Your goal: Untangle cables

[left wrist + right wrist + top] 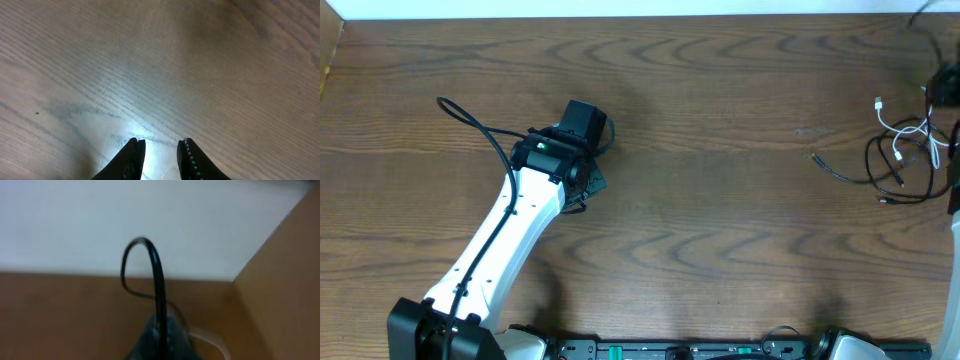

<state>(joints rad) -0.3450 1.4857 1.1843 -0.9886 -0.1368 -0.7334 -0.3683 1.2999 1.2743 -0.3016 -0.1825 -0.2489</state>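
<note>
Overhead view had the cables bunched at the far right edge of the table, well apart from my left arm. The bunch was a loose tangle with no single long axis. One black tail ran out of it to the left, its plug end pointing up-left toward the table middle. The white cable lay in the upper part of the bunch, with one plug pointing at the far edge.

The bunch sat hard against the right border of the frame, so room to move was all on its left: a wide stretch of wood between it and my left arm. That arm's own thick cord looped out on its left side.

On the left wrist view, the left gripper hung over bare wood, fingers spread with a gap and holding no cable.

The right wrist view was blurry. The right gripper had its fingers pressed together on a black cable, which rose upright and hooked over leftward. A pale wall and a wooden side board stood behind it.
</note>
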